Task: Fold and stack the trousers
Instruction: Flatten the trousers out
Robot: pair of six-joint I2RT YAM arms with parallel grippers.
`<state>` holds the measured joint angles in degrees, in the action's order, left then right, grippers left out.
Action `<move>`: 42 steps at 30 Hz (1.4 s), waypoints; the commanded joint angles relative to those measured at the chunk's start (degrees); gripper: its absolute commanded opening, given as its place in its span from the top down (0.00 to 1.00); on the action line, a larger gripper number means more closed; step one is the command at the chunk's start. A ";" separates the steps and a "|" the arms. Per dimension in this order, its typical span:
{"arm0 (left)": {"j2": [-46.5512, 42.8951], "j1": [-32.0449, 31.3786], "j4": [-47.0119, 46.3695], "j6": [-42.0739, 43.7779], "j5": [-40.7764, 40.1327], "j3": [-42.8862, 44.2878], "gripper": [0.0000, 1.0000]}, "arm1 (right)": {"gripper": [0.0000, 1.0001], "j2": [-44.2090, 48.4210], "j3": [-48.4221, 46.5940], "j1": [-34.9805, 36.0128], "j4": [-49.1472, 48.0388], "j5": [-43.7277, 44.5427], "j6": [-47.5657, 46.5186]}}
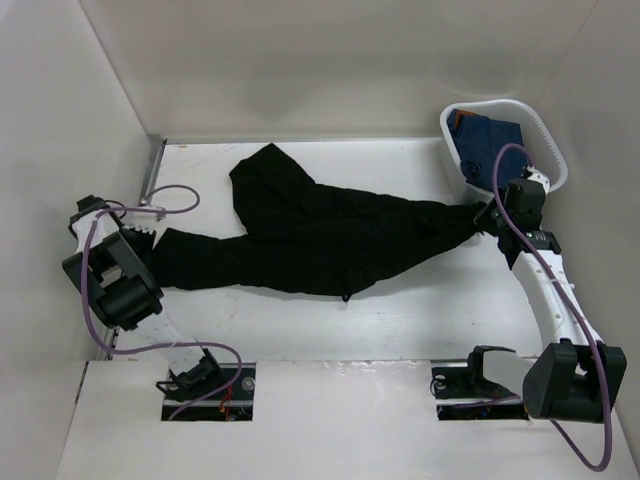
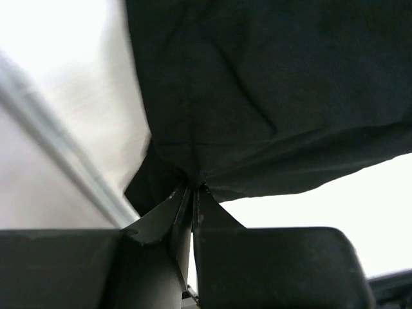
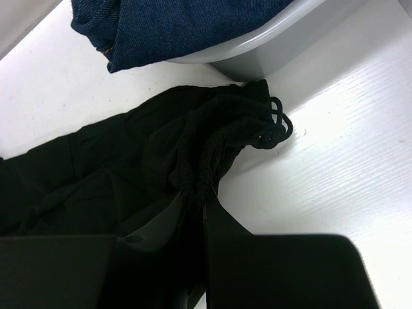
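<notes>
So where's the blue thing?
In the top view, the blue garment lies in the white basket at the far right corner, just behind the right gripper, which pinches one end of the trousers.

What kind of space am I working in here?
Probably a lab test cell, not a home: white table boxed in by plain white walls, with a white basket holding a blue denim garment.
</notes>
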<state>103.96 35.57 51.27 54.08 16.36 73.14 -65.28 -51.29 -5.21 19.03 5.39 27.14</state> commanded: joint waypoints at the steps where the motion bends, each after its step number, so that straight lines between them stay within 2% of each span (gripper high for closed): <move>1: -8.15 4.19 -7.05 -6.26 2.27 5.84 1.00 | 1.00 0.86 -4.94 -1.07 -1.10 0.77 -1.12; 7: -7.46 7.10 0.22 -10.31 6.93 24.55 1.00 | 1.00 -3.19 -17.52 -3.35 0.39 -1.07 0.02; 10: -7.54 8.41 2.69 -8.83 6.67 27.05 1.00 | 1.00 -1.09 -17.63 -5.81 2.93 -3.36 1.51; 18: -14.13 9.56 3.05 -1.80 3.95 14.23 1.00 | 1.00 11.65 0.21 -9.68 7.07 -4.51 4.50; 22: -18.08 9.39 1.83 4.70 -3.77 5.19 1.00 | 1.00 16.75 6.89 -11.27 13.21 -4.60 6.70; 24: -19.58 9.30 1.38 6.81 -5.63 2.45 1.00 | 1.00 18.08 7.96 -11.36 14.64 -4.25 7.41; 27: -23.27 8.16 -0.11 11.90 -11.60 -5.44 1.00 | 1.00 25.17 12.51 -14.51 19.28 -2.93 9.68; 31: -26.79 5.96 -4.76 16.66 -16.70 -14.76 0.99 | 0.98 27.48 13.15 -14.79 20.96 -0.48 10.92; 36: -27.41 5.25 -6.00 17.19 -18.38 -16.28 0.98 | 0.97 27.47 12.26 -15.05 23.60 2.95 11.18; 38: -27.58 5.43 -5.39 17.54 -18.47 -16.10 0.96 | 0.93 29.06 12.09 -15.22 24.56 4.01 11.62; 42: -28.29 5.87 -5.03 18.51 -18.56 -16.45 0.83 | 0.73 31.70 10.60 -14.70 27.28 6.91 12.41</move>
<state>78.39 40.84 48.18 69.97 -0.95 56.64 -35.88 -37.58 -19.84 44.60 7.03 38.44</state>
